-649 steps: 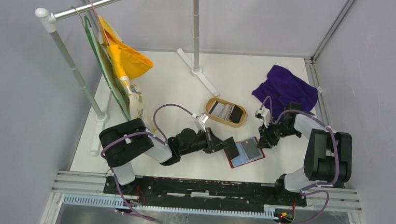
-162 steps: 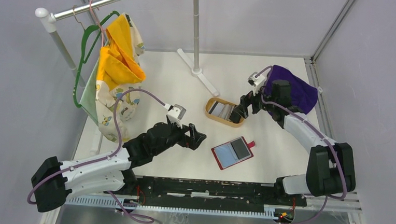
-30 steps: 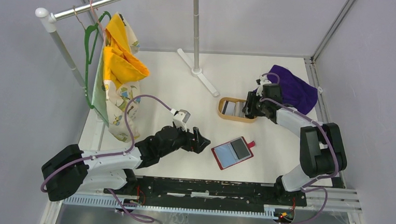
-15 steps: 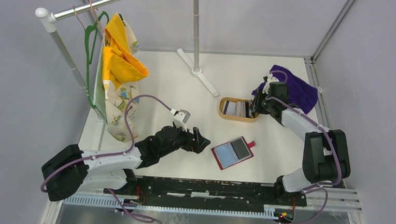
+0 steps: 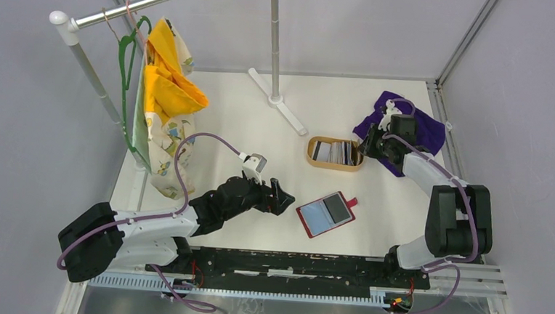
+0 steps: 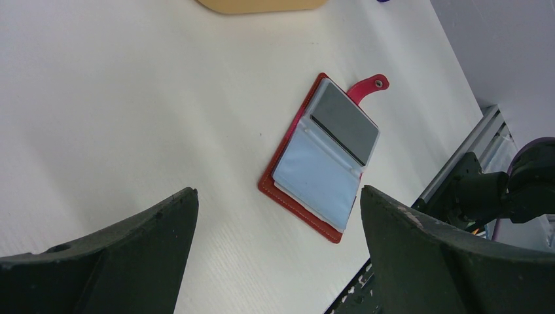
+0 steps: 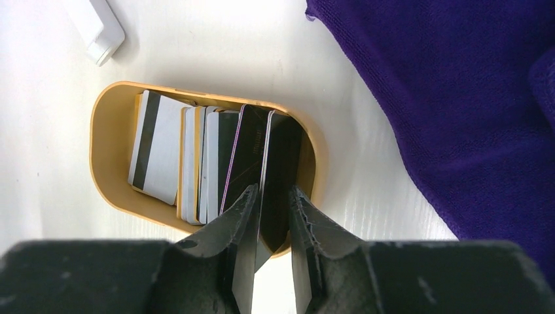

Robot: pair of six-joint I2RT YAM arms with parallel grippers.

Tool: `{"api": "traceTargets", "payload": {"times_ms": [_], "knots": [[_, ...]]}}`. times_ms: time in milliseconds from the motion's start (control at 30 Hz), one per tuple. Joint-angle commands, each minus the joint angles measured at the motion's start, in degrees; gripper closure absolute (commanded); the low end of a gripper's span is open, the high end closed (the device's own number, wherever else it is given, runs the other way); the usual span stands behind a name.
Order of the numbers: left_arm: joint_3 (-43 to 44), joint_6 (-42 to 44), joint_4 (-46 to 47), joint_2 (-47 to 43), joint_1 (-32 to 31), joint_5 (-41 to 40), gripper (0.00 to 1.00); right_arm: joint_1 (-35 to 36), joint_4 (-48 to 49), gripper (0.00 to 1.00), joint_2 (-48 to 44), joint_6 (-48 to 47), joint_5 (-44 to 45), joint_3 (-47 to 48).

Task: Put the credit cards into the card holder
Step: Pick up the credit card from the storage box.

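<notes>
Right wrist cam shows what the top view can't: the right gripper [image 7: 273, 191] is part open around a black card [image 7: 283, 157] at the right end of the oval wooden tray [image 7: 108, 131]. Several more credit cards [image 7: 160, 147] are stacked beside it. On the left wrist cam, the left gripper [image 6: 278, 193] is spread wide and holding nothing, near the open red card holder [image 6: 327, 157]. The holder lies flat on the table [image 6: 131, 98] with 2 cards in its pockets.

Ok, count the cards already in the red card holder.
2: a dark card in the half by the snap tab, a pale blue card in the other half. Others may hide beneath.
</notes>
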Motion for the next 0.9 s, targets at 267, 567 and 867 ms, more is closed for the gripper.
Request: {"api": "traceTargets", "payload": {"times_ms": [267,567,867], "knots": [[0.6,-0.8,1.7,-1.6,-0.1,-0.1,0.02,-3.1,1.3,0.77,-1.0,-0.1,-4.2,-0.7],[0.7,-0.8,1.7,-1.4,0.0,-0.2,0.02,-4.7,1.5,0.74,-0.7,-1.0,-6.7,-0.6],[0.7,-0.8,1.8,-1.2,0.0,-0.1,0.02,-4.9,1.2,0.85,-0.3,-1.0,-8.7,-0.3]]}}
